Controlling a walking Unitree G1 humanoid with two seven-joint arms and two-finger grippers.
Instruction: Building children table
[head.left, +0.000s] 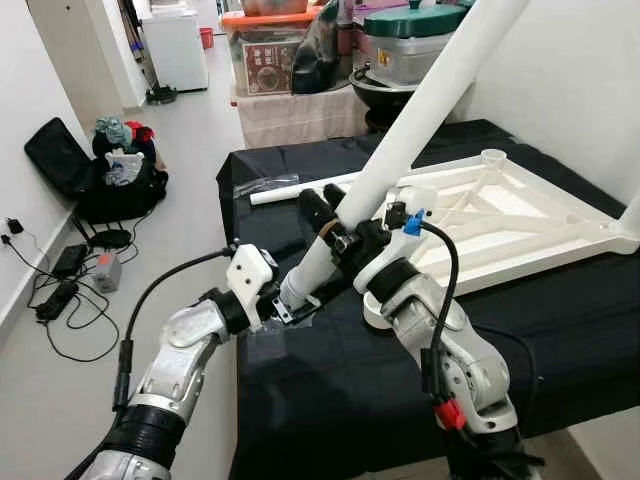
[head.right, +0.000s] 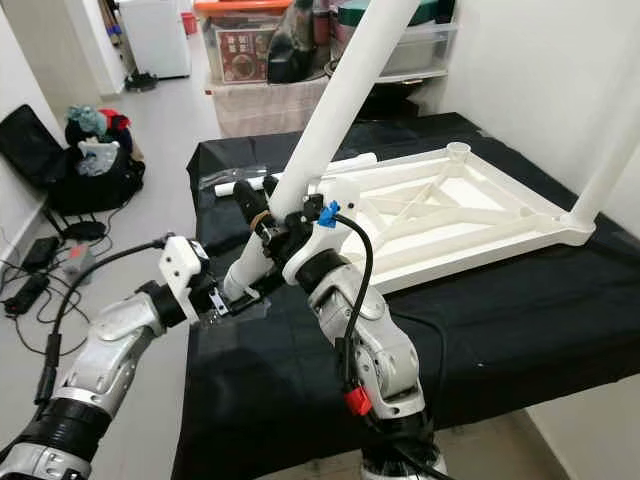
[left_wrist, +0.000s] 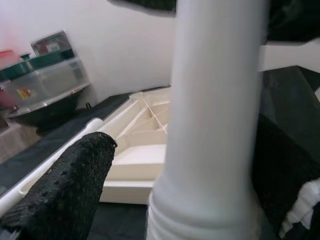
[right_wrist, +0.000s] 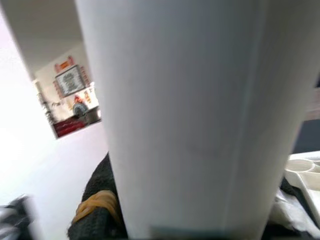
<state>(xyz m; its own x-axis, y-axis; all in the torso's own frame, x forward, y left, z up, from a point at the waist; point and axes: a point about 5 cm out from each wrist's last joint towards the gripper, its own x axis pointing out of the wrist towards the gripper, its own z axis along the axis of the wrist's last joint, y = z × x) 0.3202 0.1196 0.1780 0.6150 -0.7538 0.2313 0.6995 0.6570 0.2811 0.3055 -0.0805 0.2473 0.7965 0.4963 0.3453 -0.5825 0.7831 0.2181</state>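
Both: right tool (head.left: 335, 232) clamps white table leg (head.left: 420, 110); left tool (head.left: 285, 300) is open around its lower end.

My black-fingered right hand (head.left: 335, 235) grips a plain white table leg (head.left: 400, 150). The upturned tabletop frame (head.left: 500, 215) is white, resting on a black cloth (head.left: 330, 380).

A surface (head.left: 330, 370) draped in black cloth is set against a white wall (head.left: 560, 90). A pale grey floor (head.left: 190, 130) is lit evenly. A black bag (head.left: 120, 180) stuffed with clothes is seen by the left wall (head.left: 30, 230), with cables (head.left: 50, 300) strewn beside it. A white cabinet (head.left: 175, 45) stands farther back. Storage bins (head.left: 270, 50) and a lidded container (head.left: 410, 40) are stacked behind the surface.
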